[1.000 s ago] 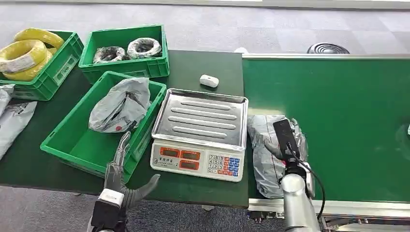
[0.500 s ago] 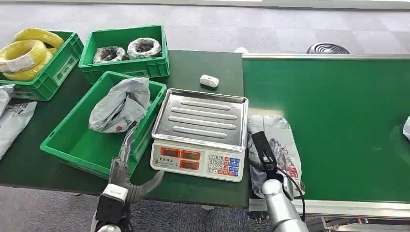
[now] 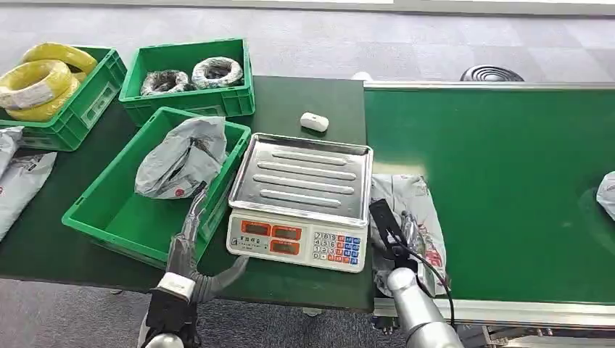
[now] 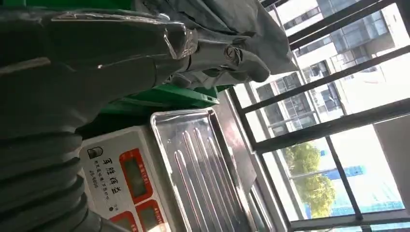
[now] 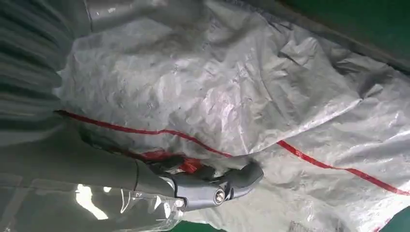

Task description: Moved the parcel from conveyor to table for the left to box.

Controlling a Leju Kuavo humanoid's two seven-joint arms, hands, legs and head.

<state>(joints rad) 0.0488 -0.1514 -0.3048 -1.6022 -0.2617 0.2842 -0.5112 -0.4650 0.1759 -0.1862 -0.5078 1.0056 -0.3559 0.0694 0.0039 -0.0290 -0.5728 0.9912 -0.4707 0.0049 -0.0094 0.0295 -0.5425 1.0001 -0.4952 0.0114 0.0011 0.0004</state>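
Note:
The grey parcel (image 3: 417,206) with red print lies on the green conveyor belt (image 3: 508,181) at its left edge, beside the scale. My right hand (image 3: 390,230) lies on its near left part; in the right wrist view the thumb and fingers of that hand (image 5: 96,169) close on the crumpled plastic of the parcel (image 5: 270,96). My left hand (image 3: 190,250) hovers with fingers spread at the front wall of the nearest green crate (image 3: 81,217), holding nothing. That crate holds another grey parcel (image 3: 181,159), which also shows beyond my left hand (image 4: 72,72).
A steel-topped scale (image 3: 301,188) stands between crate and belt. Two green crates at the back hold yellow coils (image 3: 43,83) and black coils (image 3: 188,72). A small white object (image 3: 314,122) lies behind the scale. Grey bags (image 3: 18,181) lie far left; another parcel (image 3: 608,192) rides the belt's right edge.
My right hand has slid left and toward me over the parcel and closed on it. My left hand has shifted slightly toward the crate. A parcel has come in at the belt's right edge.

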